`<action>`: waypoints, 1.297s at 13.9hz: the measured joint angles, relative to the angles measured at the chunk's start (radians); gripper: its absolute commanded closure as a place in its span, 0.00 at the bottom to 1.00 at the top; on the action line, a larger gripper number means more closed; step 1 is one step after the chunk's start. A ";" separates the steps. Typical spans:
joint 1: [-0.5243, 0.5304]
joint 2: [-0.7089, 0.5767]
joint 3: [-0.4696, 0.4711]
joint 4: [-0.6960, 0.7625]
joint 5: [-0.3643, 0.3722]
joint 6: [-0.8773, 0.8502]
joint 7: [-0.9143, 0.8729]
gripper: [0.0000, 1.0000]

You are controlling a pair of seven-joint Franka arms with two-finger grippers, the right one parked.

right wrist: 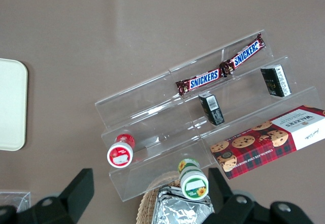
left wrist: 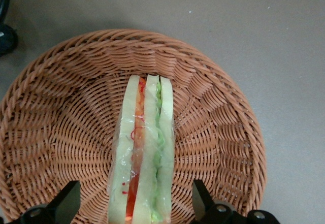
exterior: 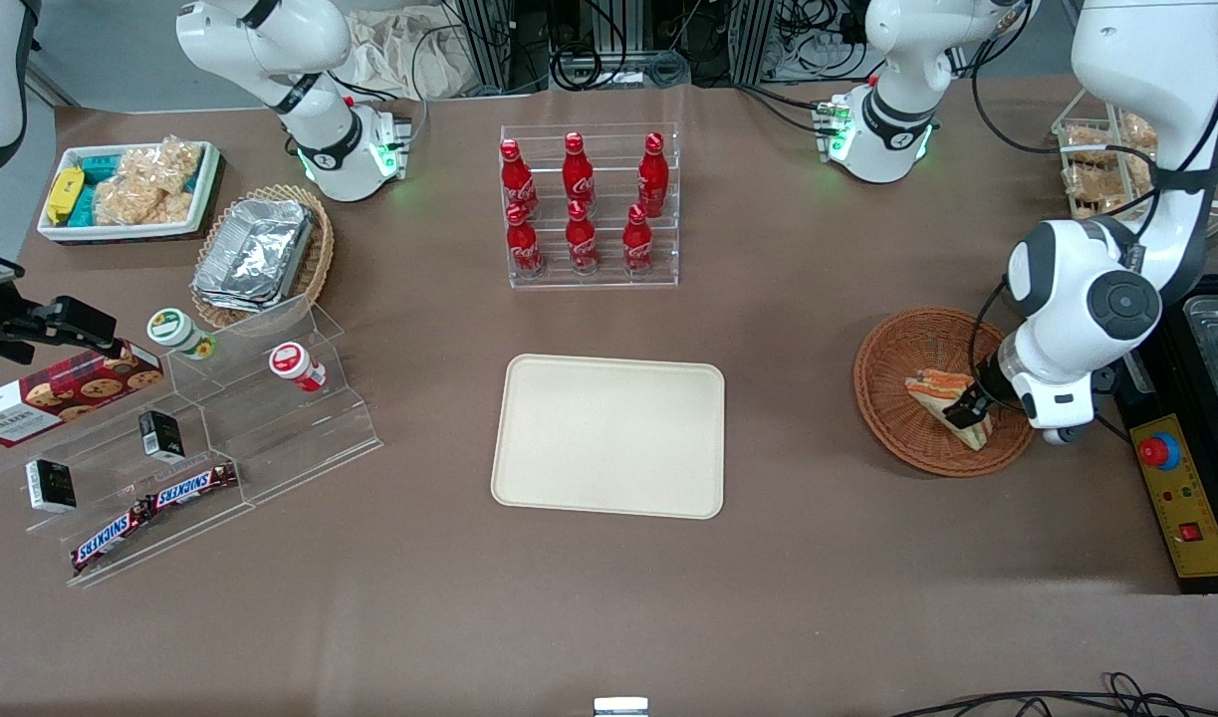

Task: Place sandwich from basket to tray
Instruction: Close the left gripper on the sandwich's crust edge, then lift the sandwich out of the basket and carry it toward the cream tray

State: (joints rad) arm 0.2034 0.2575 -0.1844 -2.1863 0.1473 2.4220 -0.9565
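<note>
1. Sandwich (left wrist: 143, 153) lies in the basket (left wrist: 61, 107), lower right of the front view; tray (exterior: 609, 435) mid-frame.
2. Pincer (left wrist: 136, 203) straddles it, wide, not gripping.
3. Slick wrap may slip; hard squeezing would crush the bread.

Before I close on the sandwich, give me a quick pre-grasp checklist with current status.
1. Sandwich lies in the wicker basket: ok.
2. Gripper is open, one finger on each side of the sandwich: ok.
3. Fingers touching the wrap: no.
4. Nothing else in the basket to snag: ok.
5. Cream tray is bare, ready to receive: ok.
</note>
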 measured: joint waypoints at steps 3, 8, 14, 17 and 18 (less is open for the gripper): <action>0.000 0.015 0.002 -0.008 0.000 0.012 0.000 0.02; 0.000 0.036 0.012 -0.009 0.002 0.016 0.000 0.94; 0.000 0.027 0.016 0.004 0.070 0.016 0.003 1.00; -0.001 -0.018 0.013 0.041 0.082 -0.095 0.076 1.00; -0.002 -0.040 0.010 0.068 0.082 -0.156 0.112 1.00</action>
State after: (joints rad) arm 0.2012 0.2173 -0.1742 -2.1187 0.2290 2.2655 -0.8447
